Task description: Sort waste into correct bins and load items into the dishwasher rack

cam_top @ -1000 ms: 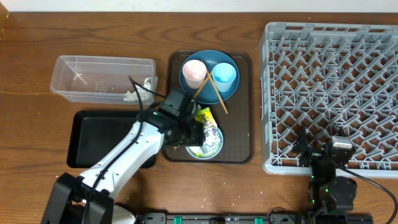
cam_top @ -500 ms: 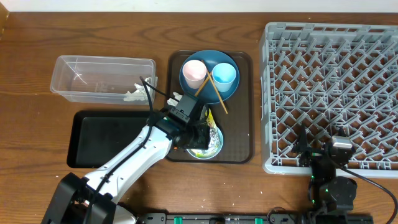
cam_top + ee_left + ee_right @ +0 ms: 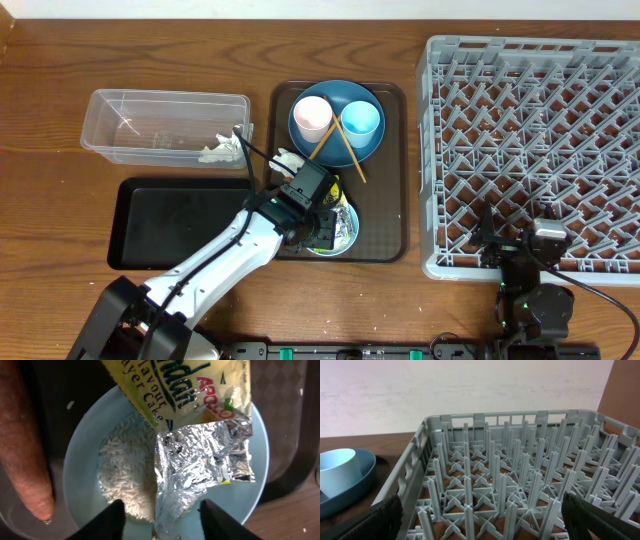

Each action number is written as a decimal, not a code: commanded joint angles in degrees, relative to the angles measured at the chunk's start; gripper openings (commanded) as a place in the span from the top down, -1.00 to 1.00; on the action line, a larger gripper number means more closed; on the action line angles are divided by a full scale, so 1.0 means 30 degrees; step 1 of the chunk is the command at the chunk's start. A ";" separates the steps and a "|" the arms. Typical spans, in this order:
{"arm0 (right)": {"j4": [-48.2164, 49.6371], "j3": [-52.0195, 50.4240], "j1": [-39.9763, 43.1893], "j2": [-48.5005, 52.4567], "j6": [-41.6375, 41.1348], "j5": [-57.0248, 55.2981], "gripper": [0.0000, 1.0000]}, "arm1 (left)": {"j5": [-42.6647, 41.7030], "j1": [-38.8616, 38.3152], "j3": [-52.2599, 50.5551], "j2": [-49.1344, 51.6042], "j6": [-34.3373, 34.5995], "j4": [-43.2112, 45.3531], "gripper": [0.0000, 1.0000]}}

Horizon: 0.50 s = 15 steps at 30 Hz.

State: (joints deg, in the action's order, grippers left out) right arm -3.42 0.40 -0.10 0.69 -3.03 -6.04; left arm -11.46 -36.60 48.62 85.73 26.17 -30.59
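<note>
Inside pale blue bowl (image 3: 82, 480), white rice (image 3: 122, 475) and yellow foil wrapper (image 3: 197, 435)

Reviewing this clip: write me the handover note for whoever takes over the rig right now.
Left end effector: open, straddling the wrapper in the bowl, over the rice.
Right end effector: open, at the rack edge.
Carrot lies beside the bowl. Pink cup, blue cup and chopsticks sit on the plate.
Done: tissue in the clear box.
Left: wrapper, carrot, rice to sort; dishes into rack.
</note>
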 commanded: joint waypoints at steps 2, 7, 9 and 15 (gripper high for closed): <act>-0.0058 -0.0036 -0.0277 -0.0066 -0.0262 -0.0131 -0.99 | 0.0692 -0.0051 -0.0240 0.0087 0.0248 0.0102 0.26; -0.0058 -0.0036 -0.0277 -0.0066 -0.0262 -0.0131 -0.99 | 0.0692 -0.0044 -0.0240 0.0087 0.0248 0.0240 0.59; -0.0058 -0.0036 -0.0277 -0.0066 -0.0262 -0.0131 -0.99 | 0.0685 -0.0044 -0.0240 0.0087 0.0248 0.0262 0.63; -0.0058 -0.0036 -0.0277 -0.0066 -0.0262 -0.0131 -0.98 | 0.0379 -0.0044 -0.0015 0.0007 0.0248 0.0255 0.88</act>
State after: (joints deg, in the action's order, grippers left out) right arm -3.42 0.40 -0.10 0.69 -3.03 -6.04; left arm -10.31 -36.60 48.29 85.73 27.05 -29.82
